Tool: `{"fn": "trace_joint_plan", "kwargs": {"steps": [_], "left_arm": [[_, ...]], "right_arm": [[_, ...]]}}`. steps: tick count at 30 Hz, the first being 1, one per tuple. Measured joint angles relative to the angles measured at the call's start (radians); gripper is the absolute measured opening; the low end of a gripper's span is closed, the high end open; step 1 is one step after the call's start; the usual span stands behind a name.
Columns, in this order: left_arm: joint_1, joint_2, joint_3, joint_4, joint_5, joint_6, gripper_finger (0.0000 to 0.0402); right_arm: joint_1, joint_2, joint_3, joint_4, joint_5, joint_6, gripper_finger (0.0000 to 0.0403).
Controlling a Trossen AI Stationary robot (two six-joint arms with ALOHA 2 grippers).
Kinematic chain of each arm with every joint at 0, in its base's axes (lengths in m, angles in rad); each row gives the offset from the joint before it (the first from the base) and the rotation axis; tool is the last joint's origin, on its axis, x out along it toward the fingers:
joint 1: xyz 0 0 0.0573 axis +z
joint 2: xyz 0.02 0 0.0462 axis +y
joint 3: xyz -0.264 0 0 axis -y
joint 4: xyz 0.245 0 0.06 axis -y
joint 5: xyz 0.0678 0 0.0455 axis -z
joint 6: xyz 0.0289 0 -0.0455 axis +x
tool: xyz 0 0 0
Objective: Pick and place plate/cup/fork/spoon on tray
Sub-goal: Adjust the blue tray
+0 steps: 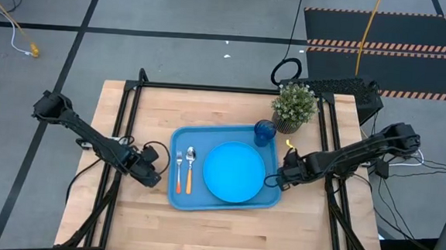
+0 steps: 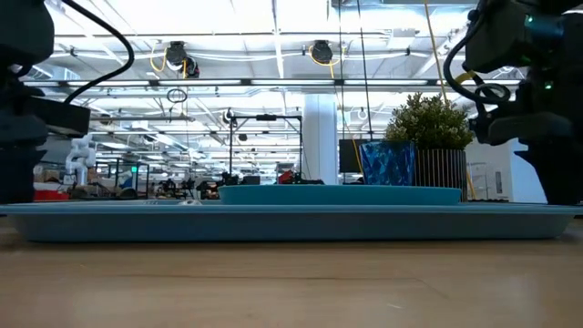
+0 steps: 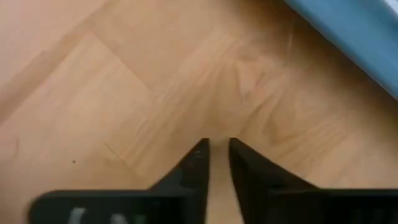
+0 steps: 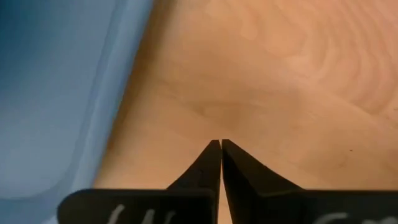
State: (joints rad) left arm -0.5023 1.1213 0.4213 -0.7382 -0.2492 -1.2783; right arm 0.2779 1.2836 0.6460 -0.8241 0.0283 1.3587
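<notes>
The light-blue tray [image 1: 174, 196] lies flat in the middle of the table. On it lie the round sky-blue plate [image 1: 234, 172], the dark-blue cup [image 1: 264, 132] upright in the far right corner, and the fork [image 1: 178, 171] and spoon [image 1: 190, 169] side by side at the left. My left gripper [image 1: 156, 177] is just left of the tray, empty over bare wood, its fingers [image 3: 198, 158] nearly together. My right gripper [image 1: 276, 180] is just right of the tray, shut and empty over wood [image 4: 221, 146].
A potted green plant [image 1: 294, 106] stands at the far right, just behind the cup. The tray's rim shows in the left wrist view [image 3: 354, 31] and in the right wrist view [image 4: 93, 118]. Bare wood lies along the table's near side [image 1: 224, 234].
</notes>
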Motion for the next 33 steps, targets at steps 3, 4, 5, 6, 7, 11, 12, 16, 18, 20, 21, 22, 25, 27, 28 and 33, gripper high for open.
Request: {"fn": "trace_joint_plan", "kwargs": {"steps": [3,4,5,6,7,11,12,16,18,20,21,22,25,27,28,33], "left_arm": [[0.002,0.000,0.000,0.015,0.005,0.026,0.0013],[0.006,0.000,0.000,0.018,0.006,0.030,0.0009],[0.010,0.000,0.000,0.021,0.006,0.039,0.0007],[0.015,0.000,0.000,0.029,0.006,0.046,0.0006],[0.021,0.000,0.000,0.040,0.005,0.055,0.0004],[0.052,0.000,0.000,0.092,-0.002,0.119,0.0003],[0.060,0.000,0.000,0.101,-0.002,0.133,0.0003],[0.089,0.000,0.000,0.107,-0.003,0.171,0.0002],[0.106,0.000,0.000,0.107,-0.005,0.191,0.0002],[0.125,0.000,0.000,0.107,-0.006,0.214,0.0002],[0.136,0.000,0.000,0.107,-0.006,0.224,0.0002],[0.145,0.000,0.000,0.107,-0.006,0.234,0.0001],[0.172,0.000,0.000,0.107,-0.006,0.265,0.0001],[0.190,0.000,0.000,0.108,-0.010,0.282,0.0001],[0.199,0.000,0.000,0.109,-0.011,0.291,0.0001],[0.236,0.000,0.000,0.120,-0.012,0.334,0.0001]], "right_arm": [[0.000,0.008,0.000,0.030,-0.005,-0.035,0.0001],[0.000,0.010,0.000,0.042,-0.006,-0.040,0.0001],[0.000,0.012,0.000,0.054,-0.007,-0.044,0.0001],[0.000,0.013,0.000,0.066,-0.007,-0.046,0.0001],[0.000,0.014,0.000,0.075,-0.007,-0.045,0.0000],[-0.001,0.013,0.000,0.113,-0.007,-0.039,0.0000],[-0.001,0.013,0.000,0.121,-0.007,-0.038,0.0000],[-0.001,0.013,0.000,0.139,-0.007,-0.021,0.0000],[-0.001,0.013,0.000,0.151,-0.008,-0.011,0.0000],[0.000,0.013,0.000,0.160,-0.011,-0.011,0.0000],[0.000,0.014,0.000,0.164,-0.011,-0.010,0.0000],[0.000,0.018,0.000,0.170,-0.011,-0.010,0.0000],[0.000,0.038,0.001,0.194,-0.034,-0.012,0.0000],[0.000,0.065,0.001,0.226,-0.057,-0.019,0.0000],[0.000,0.080,0.001,0.236,-0.063,-0.029,0.0000],[0.005,0.142,0.006,0.262,-0.094,-0.048,0.0000]]}}
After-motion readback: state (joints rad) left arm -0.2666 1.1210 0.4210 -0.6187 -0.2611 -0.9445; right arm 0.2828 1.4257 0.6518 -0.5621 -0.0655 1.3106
